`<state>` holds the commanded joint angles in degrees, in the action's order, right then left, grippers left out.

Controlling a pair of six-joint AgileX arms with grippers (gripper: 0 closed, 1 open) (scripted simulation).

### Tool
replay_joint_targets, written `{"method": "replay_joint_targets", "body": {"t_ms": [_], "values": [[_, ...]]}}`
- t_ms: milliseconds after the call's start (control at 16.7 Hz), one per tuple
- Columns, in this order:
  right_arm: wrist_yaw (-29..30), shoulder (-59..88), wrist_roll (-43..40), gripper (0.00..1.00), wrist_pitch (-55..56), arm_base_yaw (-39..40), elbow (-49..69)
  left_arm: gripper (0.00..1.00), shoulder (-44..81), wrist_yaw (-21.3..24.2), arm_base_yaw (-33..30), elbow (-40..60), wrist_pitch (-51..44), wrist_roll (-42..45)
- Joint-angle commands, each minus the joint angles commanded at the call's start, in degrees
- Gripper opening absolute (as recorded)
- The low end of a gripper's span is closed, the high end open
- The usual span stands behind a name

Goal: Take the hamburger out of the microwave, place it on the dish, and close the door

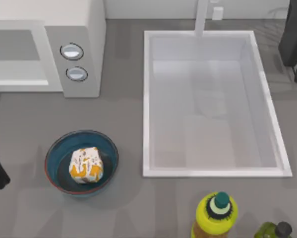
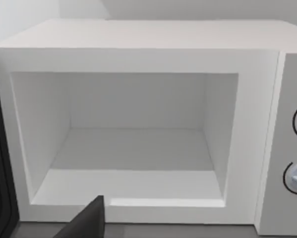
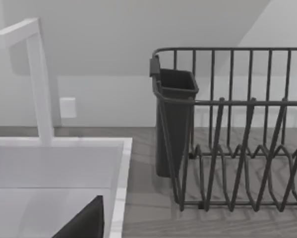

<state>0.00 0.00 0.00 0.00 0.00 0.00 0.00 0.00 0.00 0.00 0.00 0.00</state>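
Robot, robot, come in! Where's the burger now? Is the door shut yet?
Hamburger sits in the dish. Microwave cavity open, door not yet closed. Left arm at table's left edge, right arm parked far right. Nothing in the way.

Hamburger [image 1: 86, 165]: white wrapper, orange-yellow patches, dark print. Dish [image 1: 54, 158]: deep blue, thin reddish rim, dark grey-blue inside. Microwave [image 1: 91, 29]: white, light grey knob panel, two silver-rimmed knobs [image 1: 72, 51]. Sink [image 1: 213, 172]: white. Table [image 1: 19, 119]: grey. Bottle [image 1: 215, 214], lower right: yellow, dark green cap. Dish rack [image 3: 237, 148]: dark grey wire.
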Motion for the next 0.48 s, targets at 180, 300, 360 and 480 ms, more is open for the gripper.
{"method": "replay_joint_targets", "body": {"t_ms": [180,300,360,480], "values": [[0.0,0.0,0.0,1.0,0.0,0.0,0.0,1.0,0.0,0.0,0.0,0.0,0.0,0.0],[0.0,0.0,0.0,1.0,0.0,0.0,0.0,0.85,0.0,0.0,0.0,0.0,0.0,0.0],[0.0,0.0,0.0,1.0,0.0,0.0,0.0,0.77,0.0,0.0,0.0,0.0,0.0,0.0],[0.0,0.0,0.0,1.0,0.0,0.0,0.0,0.62,0.0,0.0,0.0,0.0,0.0,0.0]]}}
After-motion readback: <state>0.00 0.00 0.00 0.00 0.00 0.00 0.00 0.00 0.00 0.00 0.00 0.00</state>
